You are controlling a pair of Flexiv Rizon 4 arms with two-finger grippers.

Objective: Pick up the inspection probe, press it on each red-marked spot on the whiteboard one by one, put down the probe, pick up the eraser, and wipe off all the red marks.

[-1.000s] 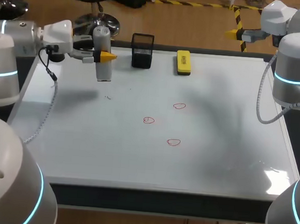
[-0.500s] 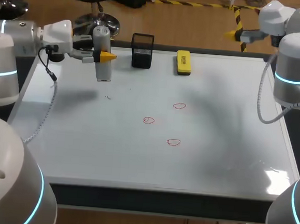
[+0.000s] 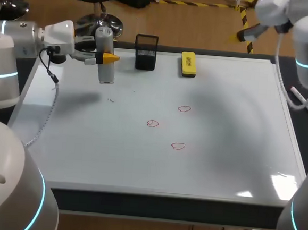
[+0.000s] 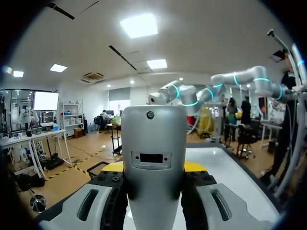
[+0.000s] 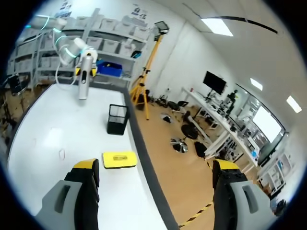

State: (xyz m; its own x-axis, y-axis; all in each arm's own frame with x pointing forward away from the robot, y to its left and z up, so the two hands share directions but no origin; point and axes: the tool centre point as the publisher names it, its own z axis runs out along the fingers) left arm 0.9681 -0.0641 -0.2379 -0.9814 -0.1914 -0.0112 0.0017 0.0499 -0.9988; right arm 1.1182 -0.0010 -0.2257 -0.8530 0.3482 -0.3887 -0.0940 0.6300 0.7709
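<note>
A grey cylindrical probe [image 3: 105,55] hangs upright above the whiteboard's [image 3: 87,152] far left part, with my left gripper [image 3: 108,58] shut on it. In the left wrist view the probe [image 4: 153,158] fills the space between that gripper's [image 4: 153,168] yellow tips. Three red rings [image 3: 184,109] [image 3: 152,123] [image 3: 177,145] are drawn mid-board. A yellow eraser [image 3: 188,64] lies at the far edge. My right gripper [image 3: 244,35] is raised past the far right corner, open and empty. The right wrist view shows its fingers [image 5: 156,165] wide apart above the eraser [image 5: 119,159].
A black mesh holder [image 3: 146,52] stands at the far edge, left of the eraser. It shows in the right wrist view [image 5: 117,119] too. A red-capped marker [image 3: 304,102] lies off the board's right side.
My right arm has turned and shifted a little at the same height, uncovering the marker at the right. The left arm and the probe have not moved.
</note>
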